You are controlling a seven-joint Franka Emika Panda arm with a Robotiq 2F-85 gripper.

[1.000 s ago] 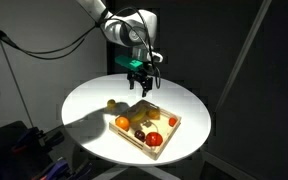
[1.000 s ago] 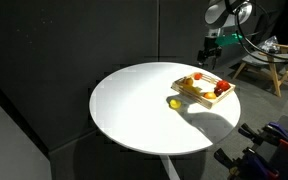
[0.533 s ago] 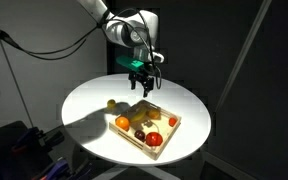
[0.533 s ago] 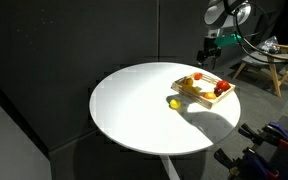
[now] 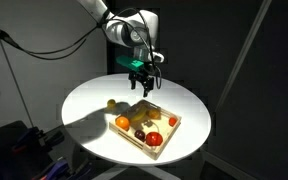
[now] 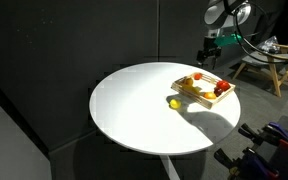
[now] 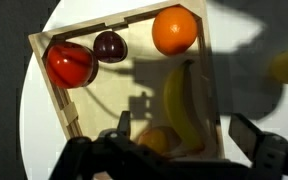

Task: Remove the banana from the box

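Observation:
The banana [image 7: 181, 105] lies in the right part of the light wooden box [image 7: 109, 90], its lower end next to an orange fruit [image 7: 159, 141]. The box sits on the round white table in both exterior views [image 5: 132, 140] [image 6: 196, 98]. My gripper [image 7: 184, 135] is open and empty and hangs above the box, with its dark fingers [image 7: 122, 126] on either side of the banana's lower end. It also shows in both exterior views [image 5: 139, 82] [image 6: 210, 56]. The banana can be made out there.
In the box there are also a red fruit [image 7: 69, 63], a dark plum [image 7: 109, 45] and a round orange [image 7: 174, 30]. A small yellow-green fruit [image 7: 287, 66] [image 5: 111, 104] [image 6: 174, 102] lies on the white table [image 5: 84, 110] beside the box. Dark curtains stand around.

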